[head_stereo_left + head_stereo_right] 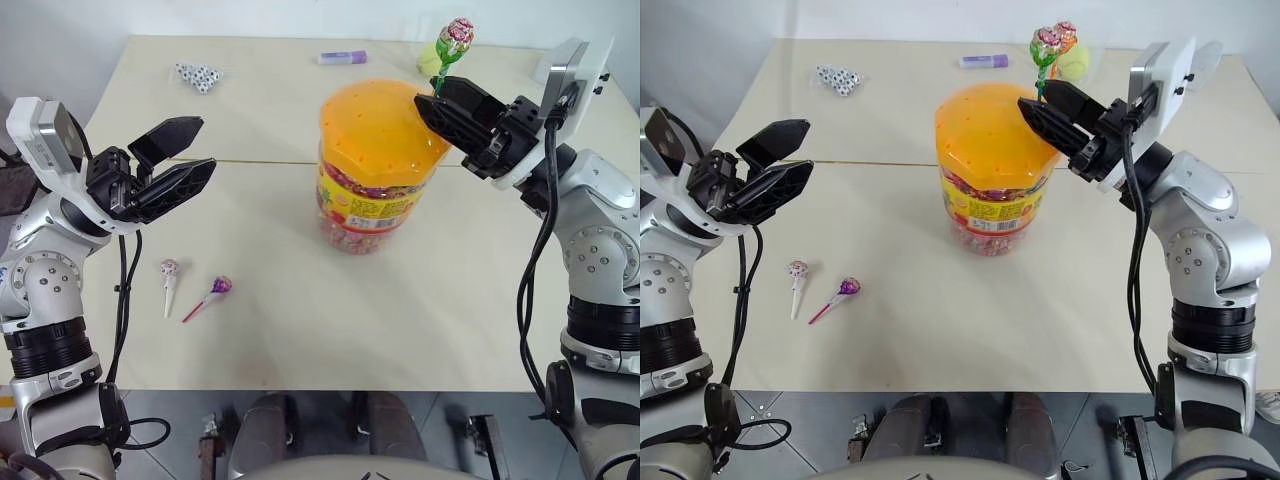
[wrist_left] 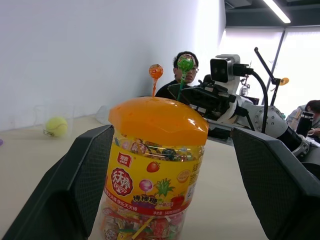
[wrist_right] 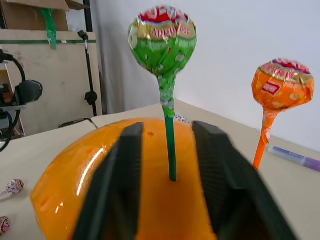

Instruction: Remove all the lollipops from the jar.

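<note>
The clear jar with a domed orange lid stands mid-table. A green lollipop and an orange lollipop stand upright with their sticks in the lid's holes. My right gripper reaches over the lid from the right. Its jaws stand narrowly open on either side of the green stick and do not touch it. My left gripper hangs open in the air left of the jar, pointing at it and holding nothing. A pink lollipop and a purple lollipop lie on the table at the front left.
A yellow-green ball and a purple marker lie behind the jar. A small bag of white pieces sits at the far left. A person sits beyond the table.
</note>
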Action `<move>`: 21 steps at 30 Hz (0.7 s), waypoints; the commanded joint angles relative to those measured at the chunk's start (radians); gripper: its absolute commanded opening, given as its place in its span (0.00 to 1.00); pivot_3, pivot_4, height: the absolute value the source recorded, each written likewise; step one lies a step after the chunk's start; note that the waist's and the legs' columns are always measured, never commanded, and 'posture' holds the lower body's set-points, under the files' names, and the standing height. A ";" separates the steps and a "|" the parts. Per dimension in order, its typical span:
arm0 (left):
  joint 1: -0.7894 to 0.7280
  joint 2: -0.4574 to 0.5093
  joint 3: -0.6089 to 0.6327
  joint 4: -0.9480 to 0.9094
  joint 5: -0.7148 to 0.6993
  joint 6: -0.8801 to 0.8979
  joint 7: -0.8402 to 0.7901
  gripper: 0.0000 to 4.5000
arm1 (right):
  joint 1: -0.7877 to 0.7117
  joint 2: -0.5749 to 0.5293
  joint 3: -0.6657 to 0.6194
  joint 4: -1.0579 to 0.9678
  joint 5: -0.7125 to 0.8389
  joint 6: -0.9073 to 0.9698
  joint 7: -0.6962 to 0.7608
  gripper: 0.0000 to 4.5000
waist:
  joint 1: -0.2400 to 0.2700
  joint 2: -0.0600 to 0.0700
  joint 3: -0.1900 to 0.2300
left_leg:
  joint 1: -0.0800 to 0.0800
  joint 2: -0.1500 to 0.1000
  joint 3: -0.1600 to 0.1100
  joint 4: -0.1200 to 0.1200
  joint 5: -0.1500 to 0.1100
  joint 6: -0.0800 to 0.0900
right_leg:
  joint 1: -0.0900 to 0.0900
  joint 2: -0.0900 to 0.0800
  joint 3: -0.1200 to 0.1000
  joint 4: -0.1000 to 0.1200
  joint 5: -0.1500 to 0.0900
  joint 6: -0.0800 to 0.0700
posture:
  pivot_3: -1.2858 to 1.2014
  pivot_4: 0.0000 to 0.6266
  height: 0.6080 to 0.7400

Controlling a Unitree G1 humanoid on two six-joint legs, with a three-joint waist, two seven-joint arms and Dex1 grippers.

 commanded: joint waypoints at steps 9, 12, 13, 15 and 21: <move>-0.050 -0.033 -0.070 0.009 0.010 -0.048 -0.069 0.88 | -0.061 -0.001 -0.283 0.097 0.162 -0.062 0.043 0.01 | 0.005 0.000 0.000 | -0.001 0.000 -0.001 0.000 0.000 0.000 | 0.000 0.000 0.000 0.000 0.000 0.001 | 0.52 0.24 1.00; -0.043 -0.007 -0.151 -0.002 0.090 -0.102 -0.144 0.88 | 0.030 -0.188 -0.306 0.160 0.079 -0.004 0.128 0.01 | 0.016 0.000 0.000 | -0.002 -0.001 0.001 0.000 0.000 0.001 | 0.000 0.000 -0.001 -0.002 0.000 0.001 | 0.52 0.24 1.00; -0.034 0.002 -0.178 -0.008 0.124 -0.144 -0.184 0.88 | 0.095 -0.275 -0.298 0.185 0.033 0.020 0.168 0.01 | 0.017 0.000 0.000 | -0.002 -0.001 0.003 -0.001 -0.001 0.002 | 0.000 0.000 -0.001 -0.002 0.000 0.001 | 0.52 0.24 1.00; -0.024 0.020 -0.222 -0.011 0.182 -0.205 -0.236 0.88 | 0.234 -0.424 -0.268 0.225 -0.082 0.024 0.245 0.01 | 0.024 0.000 0.000 | -0.002 -0.003 0.008 -0.002 -0.001 0.002 | 0.000 0.001 -0.001 -0.005 0.000 0.001 | 0.52 0.24 1.00; -0.013 0.042 -0.271 0.008 0.229 -0.248 -0.301 0.88 | 0.569 -0.602 -0.170 0.375 -0.397 -0.139 0.320 0.01 | 0.016 0.000 0.000 | -0.001 -0.001 0.014 -0.002 -0.001 0.001 | 0.000 0.004 0.001 -0.008 0.000 0.001 | 0.52 0.24 1.00</move>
